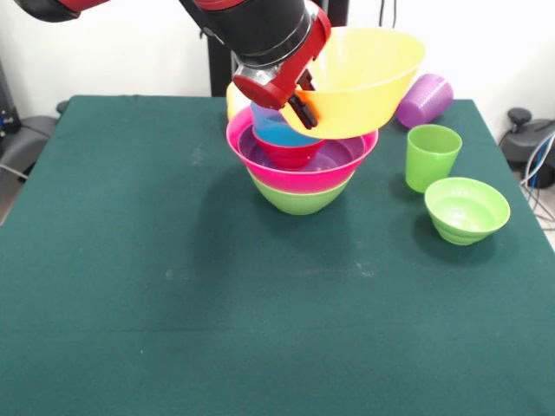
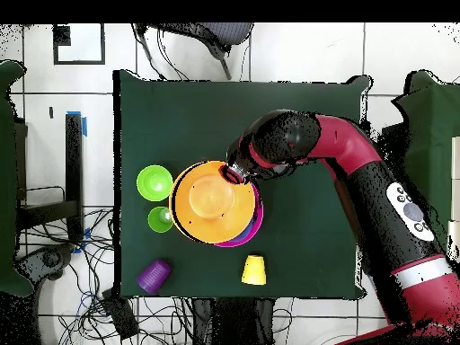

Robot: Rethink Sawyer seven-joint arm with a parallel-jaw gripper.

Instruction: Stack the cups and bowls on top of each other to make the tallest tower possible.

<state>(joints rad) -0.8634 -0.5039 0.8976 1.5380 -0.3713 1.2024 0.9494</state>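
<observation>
Gripper (image 1: 299, 97) of a red and black Sawyer arm (image 2: 359, 166) clamps the rim of a large orange bowl (image 1: 364, 78), its fingers closed on the near-left edge and holding the bowl tilted in the air above the tower (image 1: 301, 165). That stack sits just back of the green table's (image 1: 173, 295) centre: a medium green bowl (image 1: 299, 201) at the base, a large pink bowl (image 1: 295, 178) in it, a purple bowl (image 1: 334, 156) nested inside, then a small red bowl (image 1: 288, 152) with a blue bowl (image 1: 273, 128) on top. Seen from overhead, the orange bowl covers nearly all of the stack. In the front view, a green cup (image 1: 432, 156) stands upright at three o'clock from the tower, a small light green bowl (image 1: 466, 210) at four o'clock. A purple cup (image 1: 425, 100) lies on its side at two o'clock. A yellow cup (image 2: 254, 269) lies on its side behind the stack, mostly hidden from the front.
</observation>
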